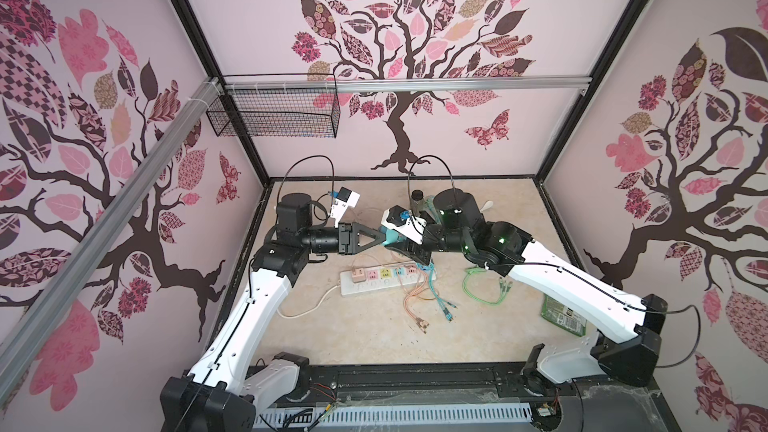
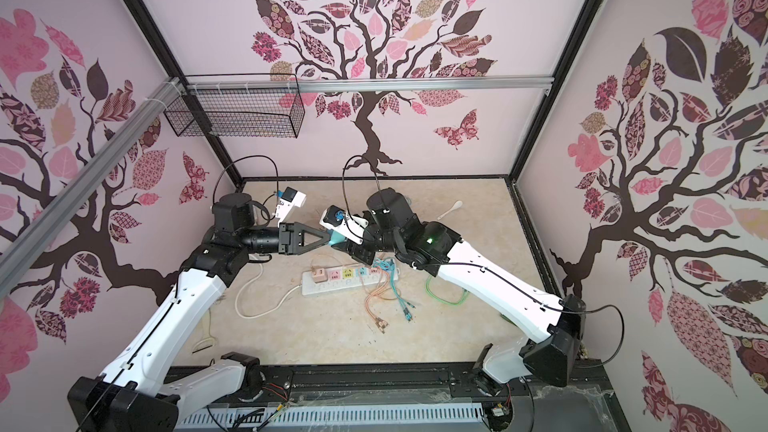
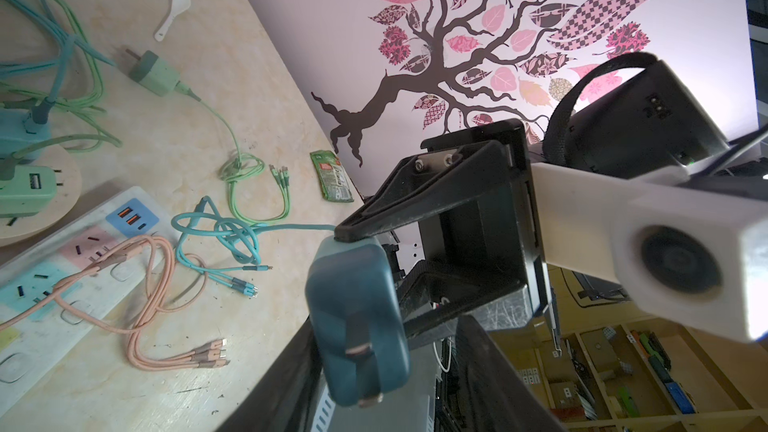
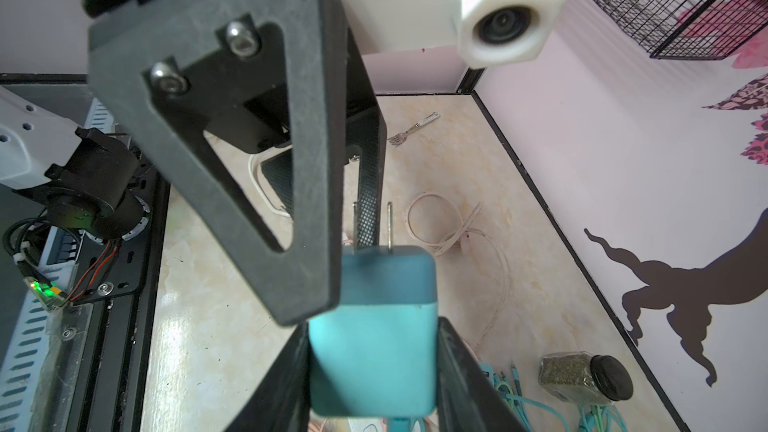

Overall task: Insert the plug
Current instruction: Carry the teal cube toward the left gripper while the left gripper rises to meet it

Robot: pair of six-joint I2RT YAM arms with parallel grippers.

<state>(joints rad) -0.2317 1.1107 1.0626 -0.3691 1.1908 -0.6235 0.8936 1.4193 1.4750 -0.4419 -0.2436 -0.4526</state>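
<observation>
Mid-air handover: right gripper jaws clamp the plug, left gripper jaws open around it; next, left clamps, then right lets go.

The plug is smooth teal plastic with a soft satin sheen, and its prongs are bare bright metal. The jaws of the left gripper are matt black plastic with a fine grain, fixed with shiny metal screws. The bench has a glossy cream top that looks like marble, lightly scuffed. The power strip is dull, smudged white plastic. The pink cable, teal cable and green cable look like braided cloth. The basket is thin black wire mesh. The fork is shiny metal, the packet is glossy film, and the disc looks like pale wood.
</observation>
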